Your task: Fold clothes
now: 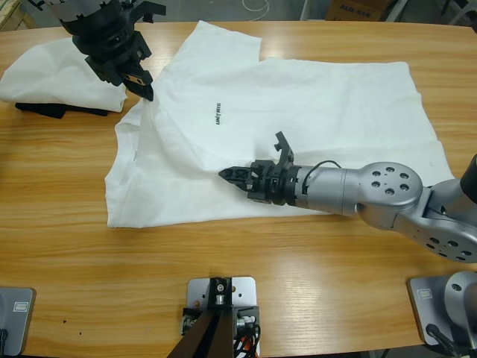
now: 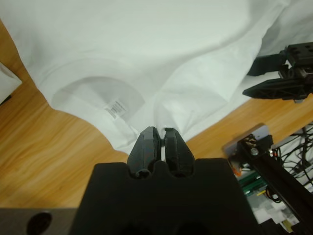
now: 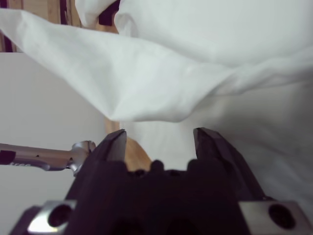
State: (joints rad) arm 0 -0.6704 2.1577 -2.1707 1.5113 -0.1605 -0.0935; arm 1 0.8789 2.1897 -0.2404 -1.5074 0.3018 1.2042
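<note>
From above, a white T-shirt lies spread on the table, the left gripper at its collar edge and the right gripper over its lower half; a second white garment beyond the left gripper half hides something dark. The left wrist view shows the left gripper pinched together on the shirt's edge just beside the neck label. The right wrist view shows the right gripper parted below a lifted fold, its tips touching nothing visible.
</note>
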